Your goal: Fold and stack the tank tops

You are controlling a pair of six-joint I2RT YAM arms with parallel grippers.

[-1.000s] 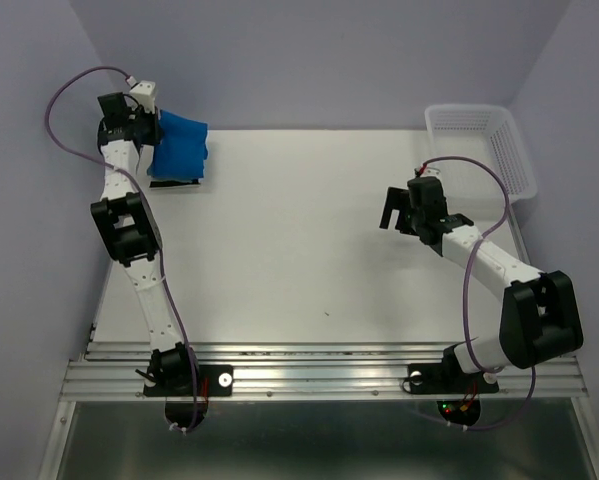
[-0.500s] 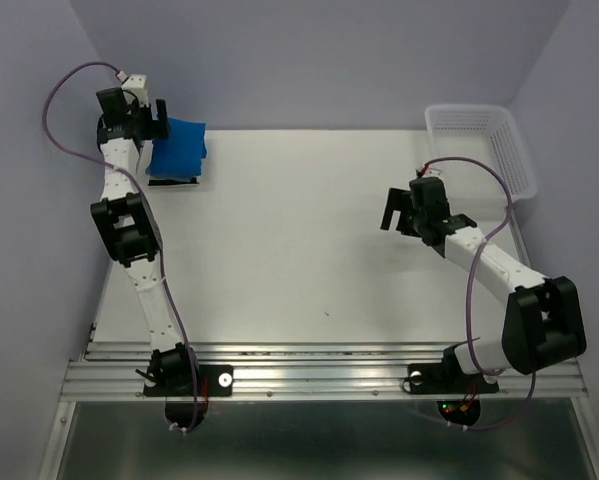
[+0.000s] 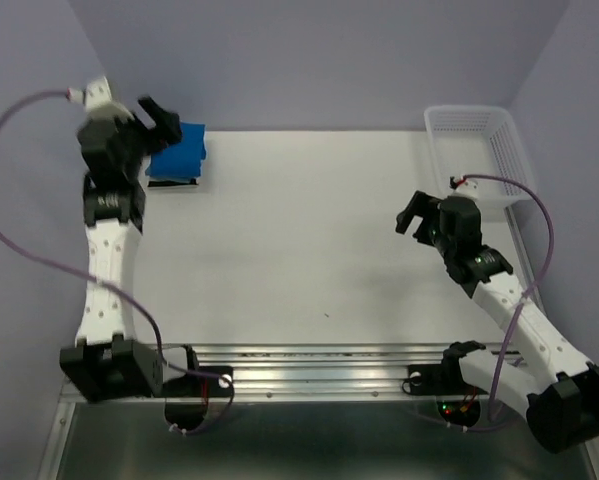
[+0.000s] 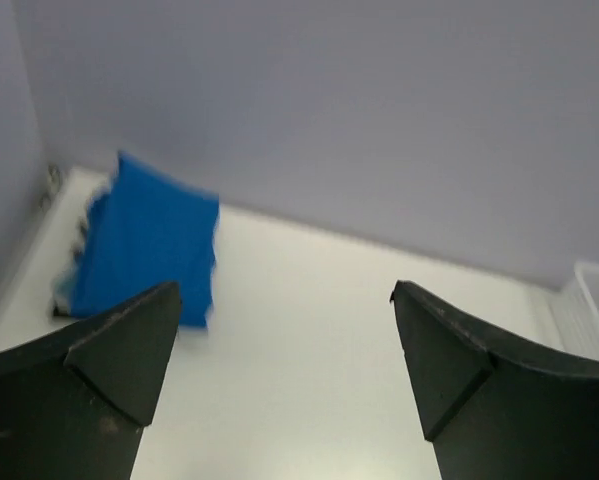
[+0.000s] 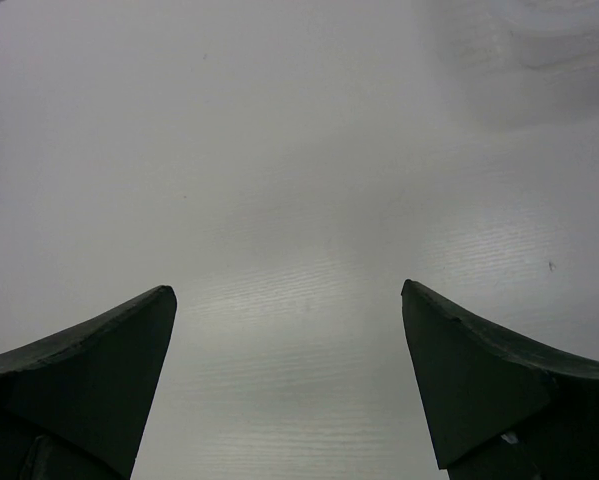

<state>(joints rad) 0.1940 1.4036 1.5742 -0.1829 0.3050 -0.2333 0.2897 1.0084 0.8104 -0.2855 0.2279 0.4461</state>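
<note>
The left gripper (image 3: 165, 118), jaws spread wide and holding nothing, hung high above the folded royal blue tank top (image 3: 177, 153). The top capped a pile (image 4: 144, 245) just ahead of that gripper and to its left, with only a dark sliver of a lower garment (image 3: 173, 181) showing beneath. The right gripper (image 3: 417, 214), equally wide and empty, hovered over bare bench (image 3: 299, 240), well apart from the pile. A left finger swung low on leaving could snag the top fold and drag the pile open or askew, while the white basket (image 3: 499, 118), beyond the right gripper and off to its right, showed no garment inside.
</note>
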